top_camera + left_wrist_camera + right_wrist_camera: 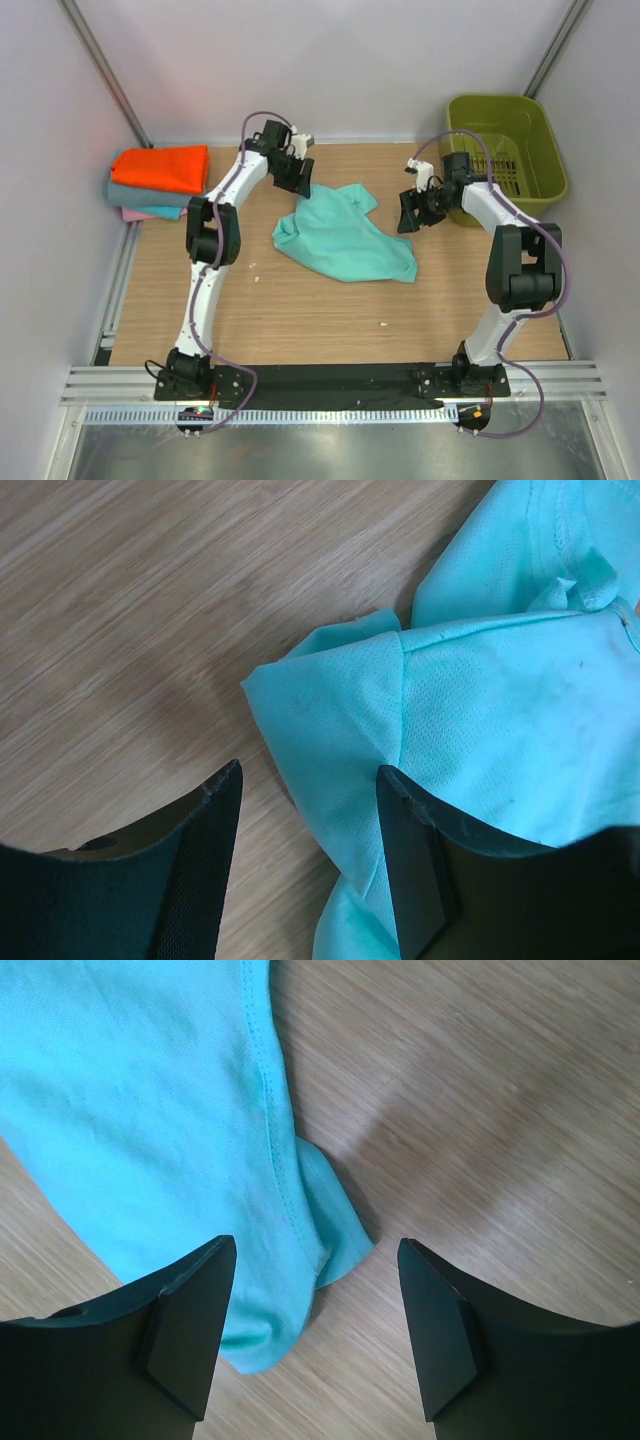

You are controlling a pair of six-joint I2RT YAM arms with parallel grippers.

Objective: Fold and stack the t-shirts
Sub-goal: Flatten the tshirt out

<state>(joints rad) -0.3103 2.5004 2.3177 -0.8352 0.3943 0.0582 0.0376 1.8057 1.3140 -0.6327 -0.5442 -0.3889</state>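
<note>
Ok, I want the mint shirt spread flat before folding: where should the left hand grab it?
Probably the sleeve corner of the mint-green t-shirt, from above: it juts out as a thin flap on the table, and the open left hand straddles its edge.

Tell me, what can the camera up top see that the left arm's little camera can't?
Only the top camera shows the pile of folded t-shirts, orange on top, the green basket and the right gripper. Only the left wrist camera shows the cloth's tiny mesh holes and stitching up close. Both show the mint-green t-shirt lying crumpled on the wooden table, and the left gripper, open, at the shirt's edge.
</note>
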